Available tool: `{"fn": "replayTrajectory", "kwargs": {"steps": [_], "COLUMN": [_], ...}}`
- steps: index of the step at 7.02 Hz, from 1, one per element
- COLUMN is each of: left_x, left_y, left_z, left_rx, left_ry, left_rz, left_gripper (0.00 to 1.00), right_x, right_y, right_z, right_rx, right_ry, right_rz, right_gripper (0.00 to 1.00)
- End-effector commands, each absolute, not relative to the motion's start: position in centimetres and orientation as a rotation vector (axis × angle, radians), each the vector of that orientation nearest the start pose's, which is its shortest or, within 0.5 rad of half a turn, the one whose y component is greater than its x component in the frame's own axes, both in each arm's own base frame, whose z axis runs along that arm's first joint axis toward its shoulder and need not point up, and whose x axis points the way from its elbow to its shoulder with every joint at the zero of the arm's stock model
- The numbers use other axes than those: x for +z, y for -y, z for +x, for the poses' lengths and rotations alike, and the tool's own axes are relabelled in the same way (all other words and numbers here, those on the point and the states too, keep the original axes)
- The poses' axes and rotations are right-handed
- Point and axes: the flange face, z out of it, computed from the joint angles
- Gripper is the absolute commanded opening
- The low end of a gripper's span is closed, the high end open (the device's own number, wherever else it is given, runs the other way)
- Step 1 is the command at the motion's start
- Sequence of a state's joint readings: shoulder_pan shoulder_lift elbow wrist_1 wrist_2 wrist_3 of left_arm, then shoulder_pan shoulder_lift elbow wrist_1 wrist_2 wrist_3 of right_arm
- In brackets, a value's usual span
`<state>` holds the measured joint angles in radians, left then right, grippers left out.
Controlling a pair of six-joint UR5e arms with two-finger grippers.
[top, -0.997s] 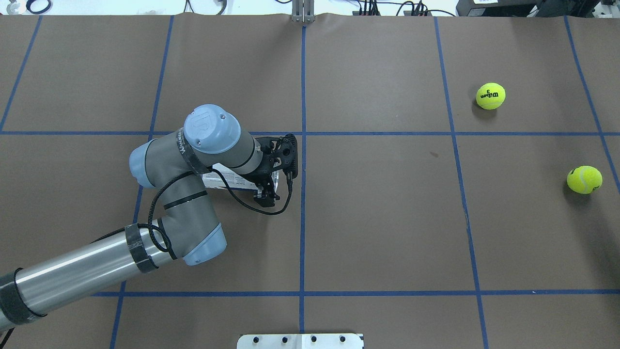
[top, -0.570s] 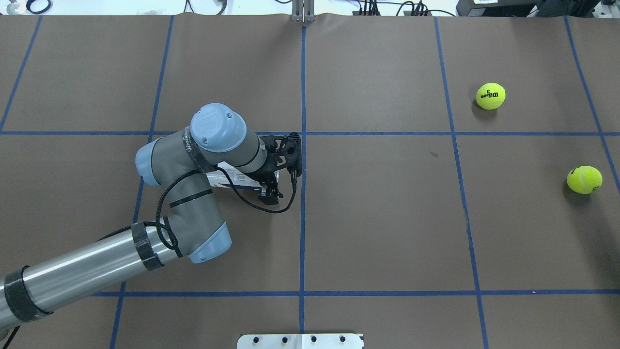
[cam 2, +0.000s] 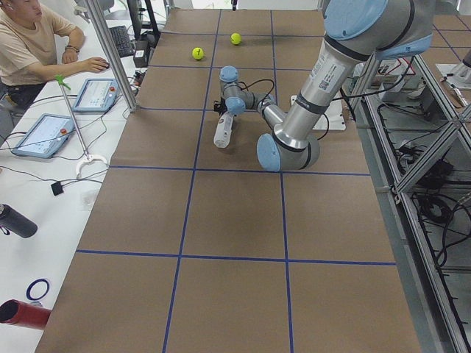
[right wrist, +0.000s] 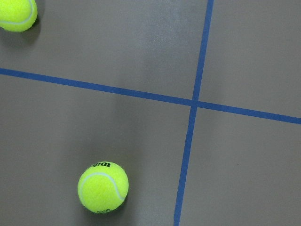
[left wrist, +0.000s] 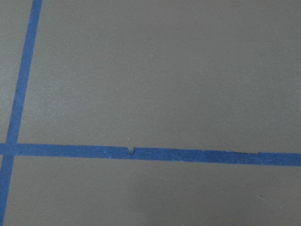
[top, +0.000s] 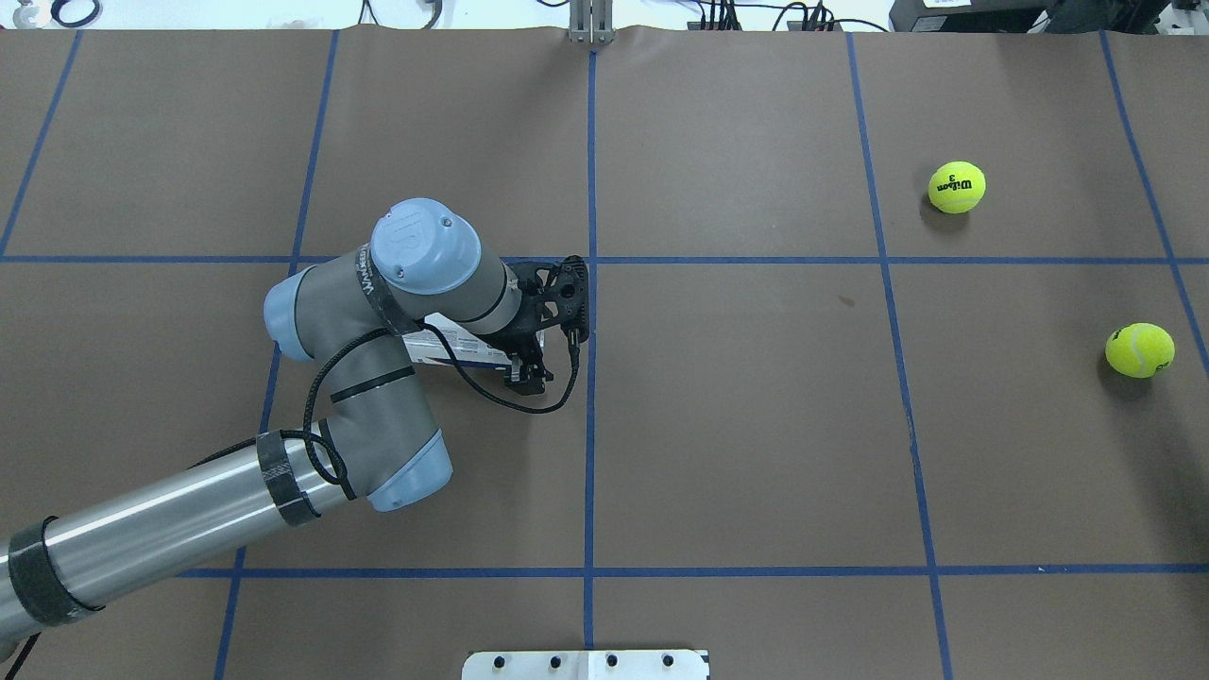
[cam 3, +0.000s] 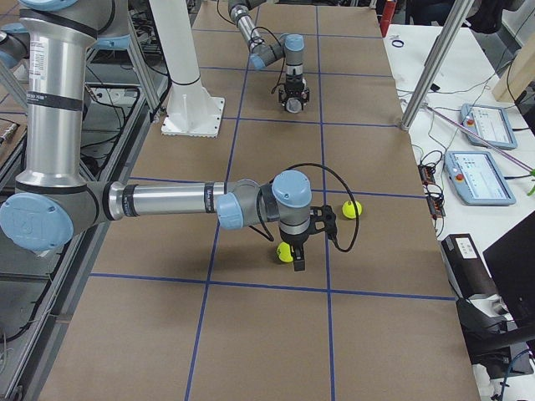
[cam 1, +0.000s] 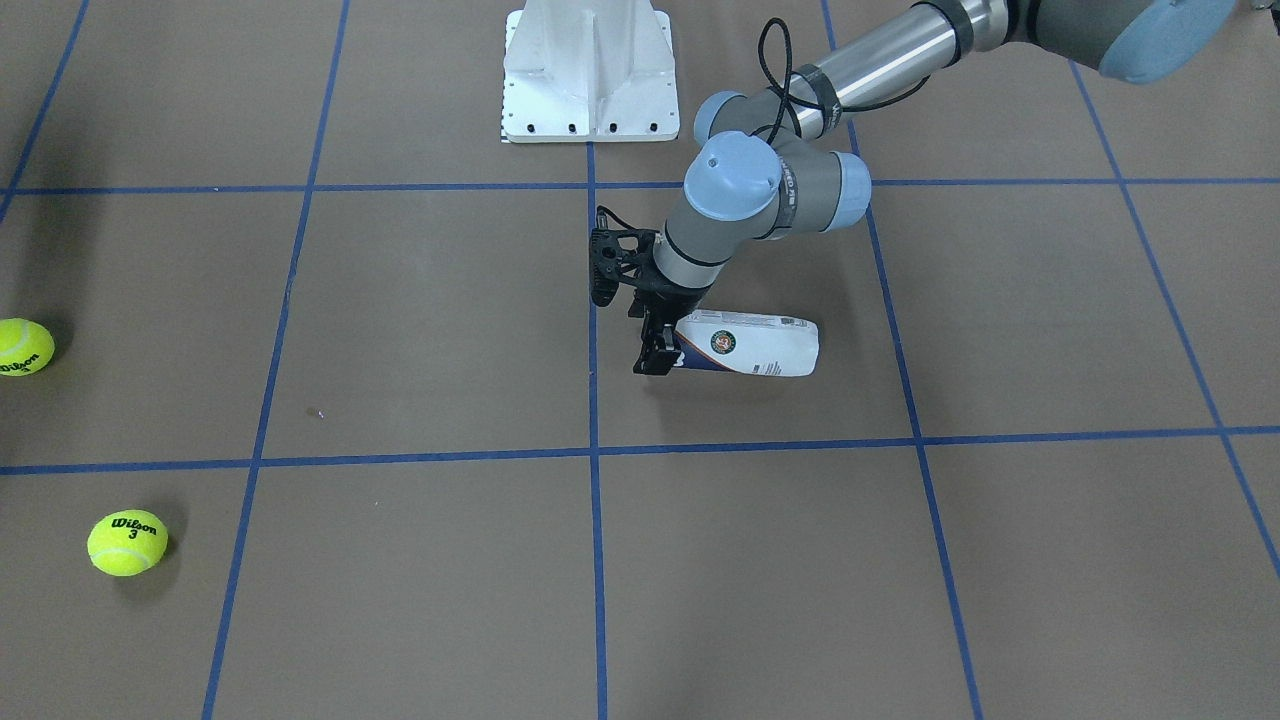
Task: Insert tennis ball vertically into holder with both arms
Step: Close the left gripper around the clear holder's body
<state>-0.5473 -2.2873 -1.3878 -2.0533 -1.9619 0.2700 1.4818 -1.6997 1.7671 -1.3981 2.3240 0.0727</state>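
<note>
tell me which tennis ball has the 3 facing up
The ball farther from the robot: its black Wilson 3 print faces up. The other ball, nearer the robot, shows print only at its edge.

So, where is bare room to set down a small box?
Bare: the middle squares, between the holder at the left tool and the tennis ball marked 3; also the squares between the white base and the other tennis ball. Crowded: around the holder, under the left arm.
</note>
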Motion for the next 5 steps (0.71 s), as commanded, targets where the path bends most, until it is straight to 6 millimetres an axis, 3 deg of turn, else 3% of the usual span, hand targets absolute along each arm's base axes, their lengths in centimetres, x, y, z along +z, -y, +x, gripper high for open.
{"fn": "replayTrajectory", "kwargs": {"steps": [1,5], "left_x": [24.82,25.17], "left_y": [47.14,47.27], "left_z": [58.77,58.54], "left_rx": [1.356,1.353], "left_ry": [-0.763,-0.761], "left_rz": [0.874,0.873], "left_gripper": [0.96,0.98], "right_x": [60.50,60.43], "right_y": [45.41,45.49], "right_z": [2.56,2.49], "right_rx": [-0.105,-0.107], "right_ry": [0.765,0.766], "right_rz": [0.167,0.168], "right_gripper": [1.00,1.00]}}
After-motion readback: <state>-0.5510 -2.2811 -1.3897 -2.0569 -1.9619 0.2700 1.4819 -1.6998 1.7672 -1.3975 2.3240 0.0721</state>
